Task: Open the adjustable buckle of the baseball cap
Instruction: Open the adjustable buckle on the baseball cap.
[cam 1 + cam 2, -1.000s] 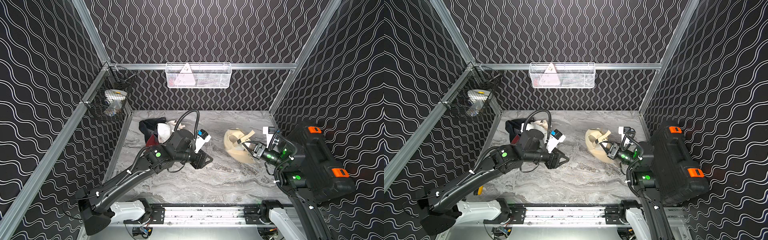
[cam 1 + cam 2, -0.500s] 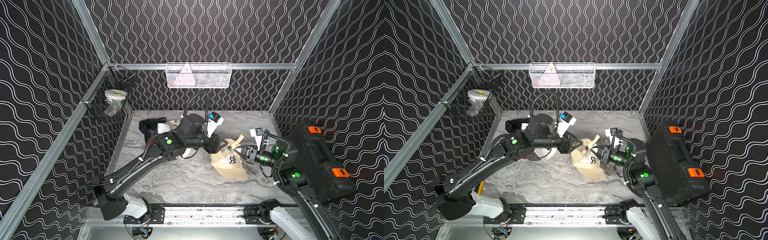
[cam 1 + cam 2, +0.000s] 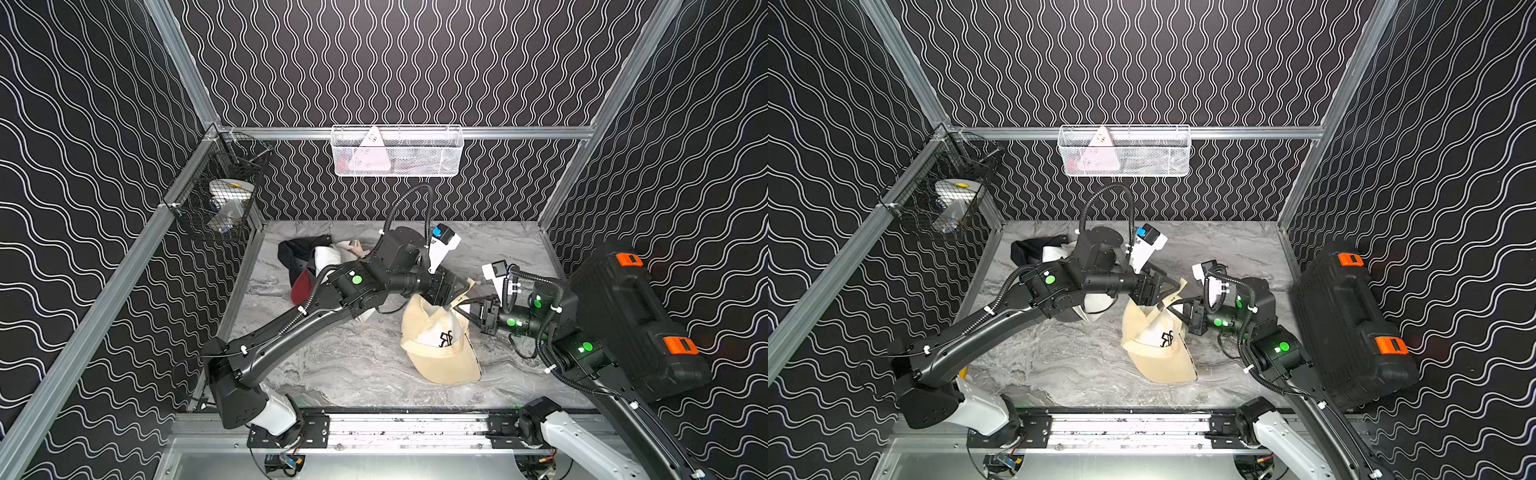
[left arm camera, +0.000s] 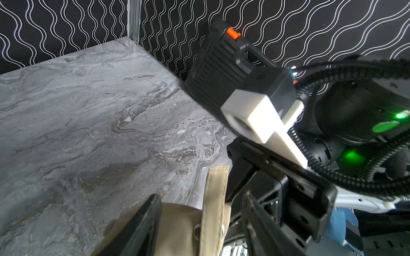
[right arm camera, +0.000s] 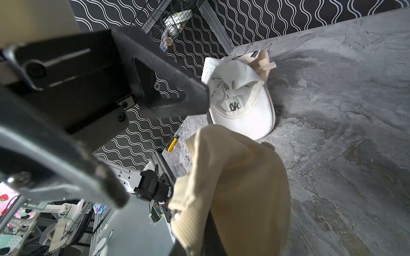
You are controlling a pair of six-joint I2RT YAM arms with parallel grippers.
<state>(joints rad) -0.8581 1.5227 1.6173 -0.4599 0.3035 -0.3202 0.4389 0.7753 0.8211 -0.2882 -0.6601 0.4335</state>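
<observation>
The beige fabric baseball cap (image 3: 440, 353) is hanging brim-down from the right claw, above the grey marble worktop (image 3: 332, 365). Light and floppy, it is handling best by its rear strap (image 4: 216, 195). The right claw (image 3: 457, 308) is clamping the cap's rear edge. The left claw (image 4: 199, 223) is gaping around the strap, having closed in from well left a second ago.

We see a robot lab cell: black wave-patterned wall panels (image 3: 395, 62) in silver aluminium framing (image 3: 519, 132) (white wire-mesh basket (image 3: 432, 158) at twelve o'clock) around a grey marble-patterned tabletop (image 3: 353, 365).
</observation>
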